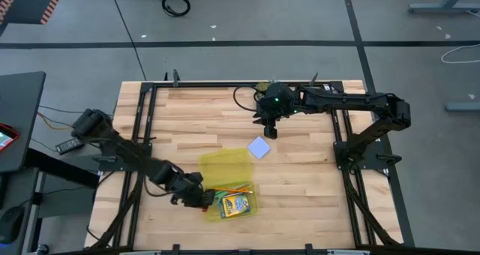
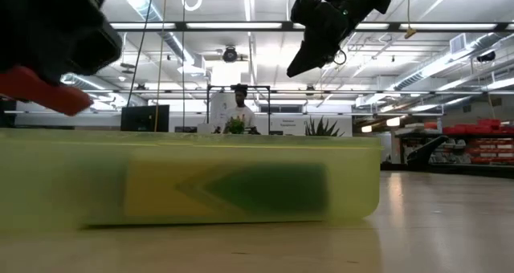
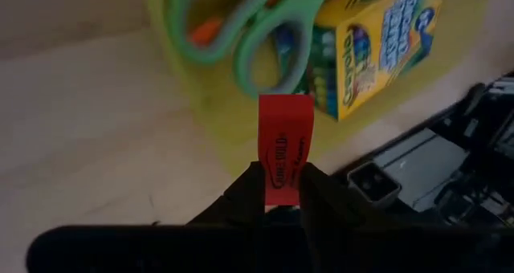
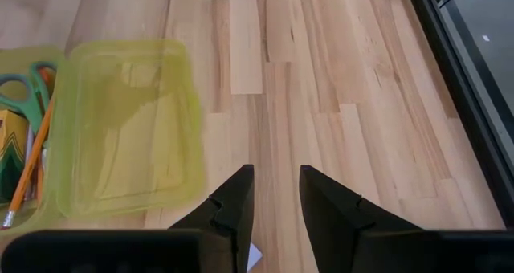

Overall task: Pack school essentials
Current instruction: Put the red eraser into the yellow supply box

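My left gripper (image 3: pixel 281 194) is shut on a small red eraser block (image 3: pixel 285 140) beside the left end of the translucent yellow case (image 1: pixel 229 203). In the case lie green-handled scissors (image 3: pixel 241 32), a yellow-green crayon box (image 3: pixel 377 48) and orange pencils (image 4: pixel 28 169). Its open lid (image 1: pixel 225 165) lies flat on the table on the far side. The pale blue note pad (image 1: pixel 259 148) rests flat on the table right of the lid. My right gripper (image 4: pixel 277 197) hangs open in the air above the pad's far side. My left gripper pinches the red eraser block by its back end (image 3: pixel 281 191) between the two fingertips. The fingers lie along the block, and its printed front part sticks out past them toward the case. The block is lifted clear of the table, as the low view shows (image 2: pixel 40 91).
The wooden table top (image 1: pixel 300 187) lies bare to the right of the case and pad. A black metal frame (image 1: pixel 341 135) borders the table's sides. In the low view, a person and a potted plant (image 2: pixel 234 124) show far behind the table.
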Robot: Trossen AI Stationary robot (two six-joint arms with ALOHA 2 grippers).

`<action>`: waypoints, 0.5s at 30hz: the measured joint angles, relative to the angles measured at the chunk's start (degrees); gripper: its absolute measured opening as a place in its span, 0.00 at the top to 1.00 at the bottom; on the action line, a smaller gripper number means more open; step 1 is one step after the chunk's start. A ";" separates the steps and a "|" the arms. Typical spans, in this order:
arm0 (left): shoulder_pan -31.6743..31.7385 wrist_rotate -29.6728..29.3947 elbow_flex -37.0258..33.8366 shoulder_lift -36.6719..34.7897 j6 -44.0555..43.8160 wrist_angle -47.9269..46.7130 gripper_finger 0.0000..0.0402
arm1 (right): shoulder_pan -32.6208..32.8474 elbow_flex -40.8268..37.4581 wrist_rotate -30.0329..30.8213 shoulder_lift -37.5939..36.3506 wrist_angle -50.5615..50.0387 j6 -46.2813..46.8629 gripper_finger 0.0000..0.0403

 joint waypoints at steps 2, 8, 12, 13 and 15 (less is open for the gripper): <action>0.97 -0.01 -0.01 1.10 1.18 3.03 0.83 | 0.00 0.00 0.00 0.01 0.00 0.02 0.73; 1.97 0.30 -0.01 4.64 2.11 8.48 0.82 | 0.00 -0.02 0.00 0.02 -0.13 0.11 0.73; 1.90 0.65 0.04 5.67 1.72 10.45 0.81 | 0.00 -0.02 0.00 0.02 -0.05 -0.40 0.73; 1.93 0.65 0.04 5.89 1.68 10.94 0.81 | 0.00 -0.02 0.00 0.02 0.09 -0.80 0.73; 1.83 0.74 0.26 6.35 1.54 11.38 0.81 | 0.00 -0.02 0.00 0.02 0.05 -1.27 0.73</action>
